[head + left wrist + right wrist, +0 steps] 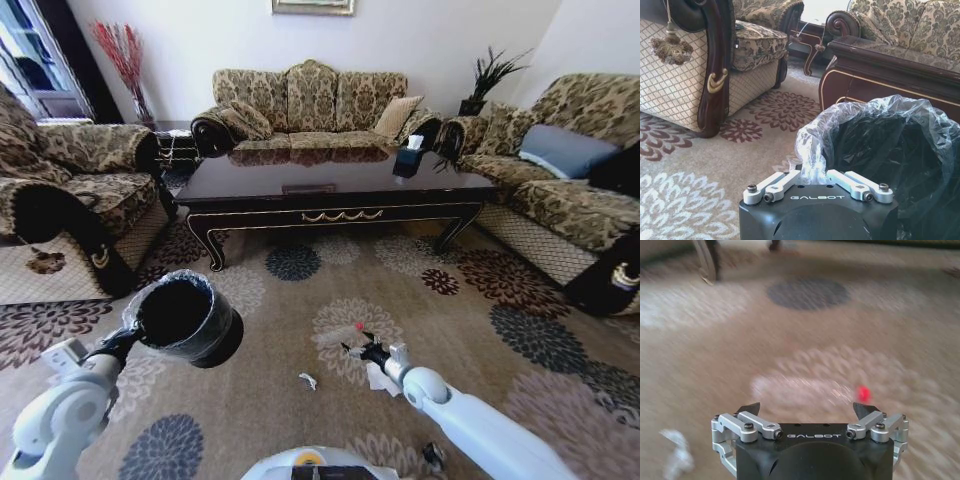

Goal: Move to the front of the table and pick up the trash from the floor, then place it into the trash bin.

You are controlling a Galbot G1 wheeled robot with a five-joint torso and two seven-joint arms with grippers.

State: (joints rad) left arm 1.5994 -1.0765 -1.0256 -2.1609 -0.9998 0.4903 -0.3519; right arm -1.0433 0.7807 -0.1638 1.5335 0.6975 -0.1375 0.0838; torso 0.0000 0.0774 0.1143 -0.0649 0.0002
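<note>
My left gripper (128, 338) is shut on the rim of the black trash bin (188, 318), held above the floor (260, 420); its fingers (790, 181) pinch the plastic liner (815, 150). Low over a cream medallion, my right gripper (358, 348) is open, its fingertips (750, 408) spread wide. The clear bottle (810, 387) lies just ahead of it, its red cap (358, 326) (863, 392) near one fingertip. A crumpled white tissue (378, 378) lies under that wrist, a small white scrap (308, 381) to its left, a dark bit (432, 455) near my base. The dark table (340, 215) stands beyond.
Patterned sofas ring the carpet: one at the left (70, 190), one behind the table (305, 105), one at the right (570, 190). A tissue box (410, 143) sits on the table. The left sofa's dark wooden arm (715, 75) stands close to the bin.
</note>
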